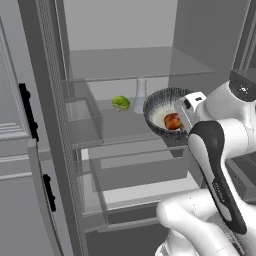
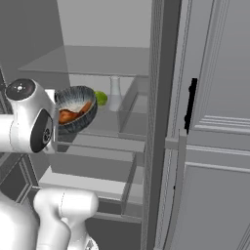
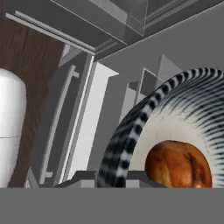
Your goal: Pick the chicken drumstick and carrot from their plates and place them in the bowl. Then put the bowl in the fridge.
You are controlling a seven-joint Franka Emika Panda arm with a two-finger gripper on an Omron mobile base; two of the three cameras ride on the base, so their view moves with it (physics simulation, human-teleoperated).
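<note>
Left base view: the gripper (image 1: 184, 116) is clamped on the rim of the round dark grey ribbed bowl (image 1: 159, 102), held tilted in the open grey fridge (image 1: 125, 65) above a clear glass shelf (image 1: 117, 132). The reddish-brown chicken drumstick (image 1: 172, 121) lies inside.

Right base view: the slim orange carrot (image 2: 86, 108) lies beside the drumstick.

Hand view: the bowl rim sits between the fingertips.

tilted ribbed bowl (image 1: 159, 112) holding drumstick (image 1: 172, 121), carrot (image 2: 86, 108), at open fridge (image 1: 125, 65)

Flat, even rendered light; soft shadows, sharp.
</note>
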